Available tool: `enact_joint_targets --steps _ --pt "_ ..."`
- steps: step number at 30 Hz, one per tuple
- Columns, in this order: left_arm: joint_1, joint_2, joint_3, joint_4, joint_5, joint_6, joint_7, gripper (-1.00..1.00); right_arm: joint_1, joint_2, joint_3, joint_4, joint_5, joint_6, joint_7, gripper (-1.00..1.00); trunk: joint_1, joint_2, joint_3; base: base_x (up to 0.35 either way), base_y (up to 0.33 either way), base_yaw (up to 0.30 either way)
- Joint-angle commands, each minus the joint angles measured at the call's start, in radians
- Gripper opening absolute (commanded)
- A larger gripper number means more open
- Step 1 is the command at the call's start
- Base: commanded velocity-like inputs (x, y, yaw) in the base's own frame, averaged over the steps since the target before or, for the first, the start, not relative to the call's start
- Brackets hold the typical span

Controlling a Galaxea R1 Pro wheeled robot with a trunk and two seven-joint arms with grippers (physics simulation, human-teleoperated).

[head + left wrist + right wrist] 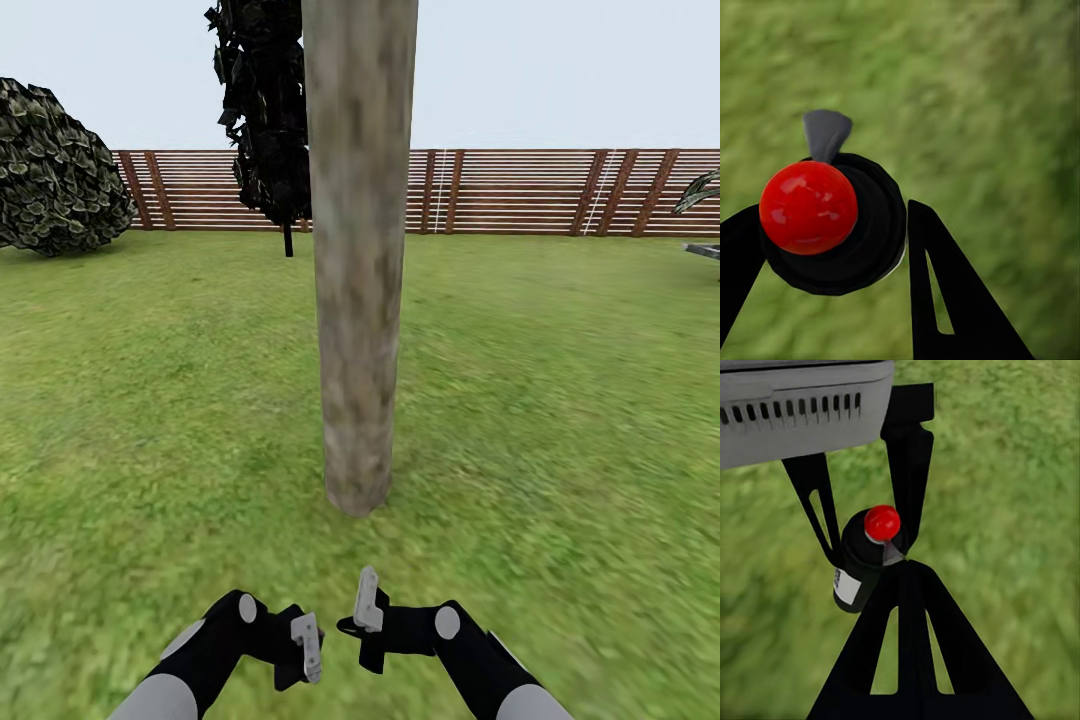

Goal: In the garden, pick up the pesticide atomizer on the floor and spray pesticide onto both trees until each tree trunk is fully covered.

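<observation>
A thick grey-tan mottled tree trunk (358, 300) rises from the grass straight ahead of me, its base a short way beyond my grippers. Behind it to the left, near the fence, stands a second tree (262, 110) with dark ragged foliage. My left gripper (305, 645) (832, 225) is shut on the pesticide atomizer (808, 208) (862, 562), a black bottle with a red round cap and a white label. The right gripper (367, 600) (904, 566) hangs beside it, fingers together and holding nothing. Both are low over the floor (560, 420) of green grass.
A round leafy bush (55, 170) sits at the far left. A brown slatted fence (520, 190) closes the back of the lawn. A palm frond (700, 190) and a grey slab edge (703, 250) show at the far right. Open grass lies on both sides of the trunk.
</observation>
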Motion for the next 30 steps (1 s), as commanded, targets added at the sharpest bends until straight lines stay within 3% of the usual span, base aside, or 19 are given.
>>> enact_joint_targets --steps 1,11,17,20,26,30 --pt "0.0 0.0 0.001 -0.001 -0.008 -0.007 -0.002 -1.0 0.0 0.0 -0.001 -0.001 0.009 -0.005 0.0 -1.0 0.0 0.0 -0.001 0.0 0.0 0.0" --pt "0.0 -0.001 0.004 0.001 -0.004 -0.009 -0.004 -1.0 0.0 -0.001 -0.001 0.0 0.01 -0.005 0.0 -1.0 0.0 0.0 -0.001 0.0 0.0 0.0" --pt "0.0 0.001 0.001 0.009 0.059 -0.057 -0.025 -1.0 0.0 -0.001 -0.001 0.0 0.01 -0.005 0.0 -1.0 0.0 0.0 -0.001 0.0 0.0 0.0" --pt "0.0 0.002 0.003 0.009 0.068 -0.066 -0.076 -1.0 0.0 -0.001 -0.001 0.0 0.01 -0.005 0.0 -1.0 0.0 0.0 -0.001 0.0 0.0 0.0" --pt "0.0 0.003 0.004 0.009 0.073 -0.068 -0.088 -1.0 0.0 -0.001 -0.001 0.0 0.01 -0.005 0.0 -1.0 0.0 0.0 -0.001 0.0 0.0 0.0" --pt "0.0 0.003 0.004 0.01 0.114 -0.069 -0.088 -1.0 0.0 -0.001 -0.001 -0.001 0.01 -0.005 0.0 -1.0 0.0 0.0 -0.001 0.0 0.0 0.0"
